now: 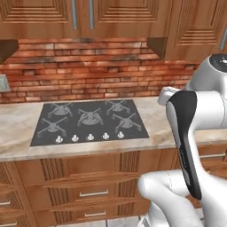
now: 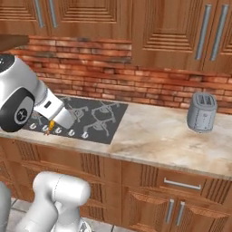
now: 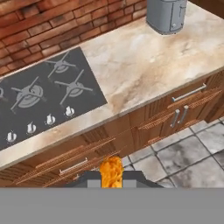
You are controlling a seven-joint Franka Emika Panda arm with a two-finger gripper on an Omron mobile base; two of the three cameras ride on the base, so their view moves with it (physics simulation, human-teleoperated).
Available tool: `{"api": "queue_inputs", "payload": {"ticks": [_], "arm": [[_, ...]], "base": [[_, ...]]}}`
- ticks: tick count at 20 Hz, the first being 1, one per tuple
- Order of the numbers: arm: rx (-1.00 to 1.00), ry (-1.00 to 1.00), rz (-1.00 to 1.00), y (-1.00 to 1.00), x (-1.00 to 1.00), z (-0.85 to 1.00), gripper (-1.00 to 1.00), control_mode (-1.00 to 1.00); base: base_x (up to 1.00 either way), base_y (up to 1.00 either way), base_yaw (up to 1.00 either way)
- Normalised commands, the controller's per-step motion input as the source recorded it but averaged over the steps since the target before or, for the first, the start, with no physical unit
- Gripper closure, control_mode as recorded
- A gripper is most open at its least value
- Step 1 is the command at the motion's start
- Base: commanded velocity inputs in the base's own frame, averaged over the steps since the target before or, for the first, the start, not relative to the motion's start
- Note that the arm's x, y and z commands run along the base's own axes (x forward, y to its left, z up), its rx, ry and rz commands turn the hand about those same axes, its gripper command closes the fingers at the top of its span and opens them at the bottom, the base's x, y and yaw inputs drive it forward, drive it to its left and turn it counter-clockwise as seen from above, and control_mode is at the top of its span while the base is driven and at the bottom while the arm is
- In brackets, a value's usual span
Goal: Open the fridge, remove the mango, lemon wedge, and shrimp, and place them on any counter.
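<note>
Nearest the hand camera, the tiny curled bright-orange shrimp is sitting pinched between the two dark finger tips of the white arm's two-finger gripper, whose jaws are clamping tightly on it. Directly beneath it, tiled grey floor and the fronts of the brown wooden cabinets are showing, so the catch appears to be hanging short of the worktop's front edge, not over stone. Beyond the cabinets, the beige marbled stone counter is stretching away, with the black five-burner gas cooktop set into it and a row of small white knobs along its near side. From the right base camera, the shrimp is showing as an orange speck at the end of the arm, in line with those knobs. Farther back, a grey metal toaster is standing on the counter against the red brick wall.

The risk, judged from here, is an early release: letting go before the hand is clearing the edge would likely be sending the shrimp to the floor. Setting it down among the burner grates could leave it lodged there, and so small a piece could roll once freed.
</note>
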Motion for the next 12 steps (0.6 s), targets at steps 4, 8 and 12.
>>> {"api": "queue_inputs", "payload": {"ticks": [4, 8, 12], "arm": [[0.0, 0.0, 0.0, 0.0, 0.0, 0.0, 1.0, 1.0], [0.0, 0.0, 0.0, 0.0, 0.0, 0.0, 1.0, 1.0], [0.0, 0.0, 0.0, 0.0, 0.0, 0.0, 1.0, 1.0]], "base": [[0.67, -0.52, -0.06], [0.52, -0.39, -0.03], [0.28, -0.28, -0.01]]}}
